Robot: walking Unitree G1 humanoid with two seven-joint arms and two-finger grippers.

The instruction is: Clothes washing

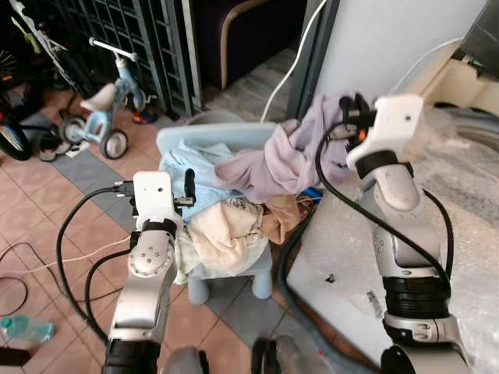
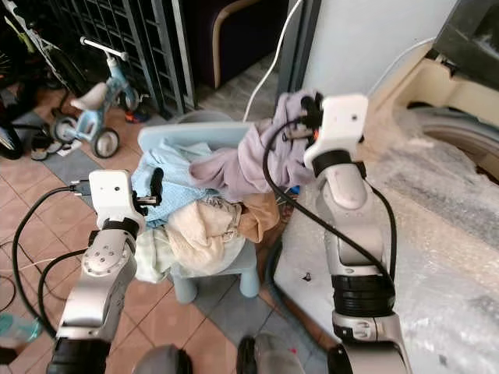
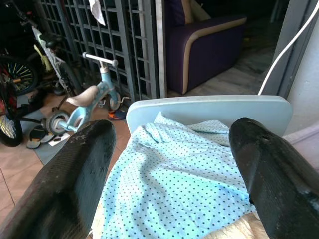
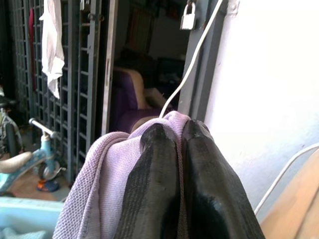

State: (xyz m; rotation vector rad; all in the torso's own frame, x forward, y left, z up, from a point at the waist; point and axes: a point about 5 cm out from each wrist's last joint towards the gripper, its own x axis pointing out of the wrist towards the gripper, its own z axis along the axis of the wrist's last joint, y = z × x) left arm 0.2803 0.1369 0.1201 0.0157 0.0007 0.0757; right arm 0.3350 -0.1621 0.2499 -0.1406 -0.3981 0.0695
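Note:
A small pale-blue chair (image 1: pixel 204 134) holds a heap of clothes: a light-blue dotted cloth (image 3: pixel 184 174), cream and tan pieces (image 1: pixel 234 226). A lilac garment (image 1: pixel 292 152) hangs from my right gripper (image 4: pixel 179 144), whose fingers are shut on its upper edge, lifted above the chair next to the white wall. The garment's lower part still drapes over the heap. My left gripper (image 3: pixel 172 164) stands open over the dotted cloth, in front of the chair's backrest, with nothing between its fingers (image 1: pixel 189 183).
A bubble-wrapped washing machine (image 1: pixel 437 257) fills the right side. A child's balance bike (image 1: pixel 105 109) and black grilles (image 1: pixel 140 39) stand at the back left. A white cable (image 1: pixel 292 62) runs down the wall. A plastic bottle (image 1: pixel 27 329) lies on the tiles.

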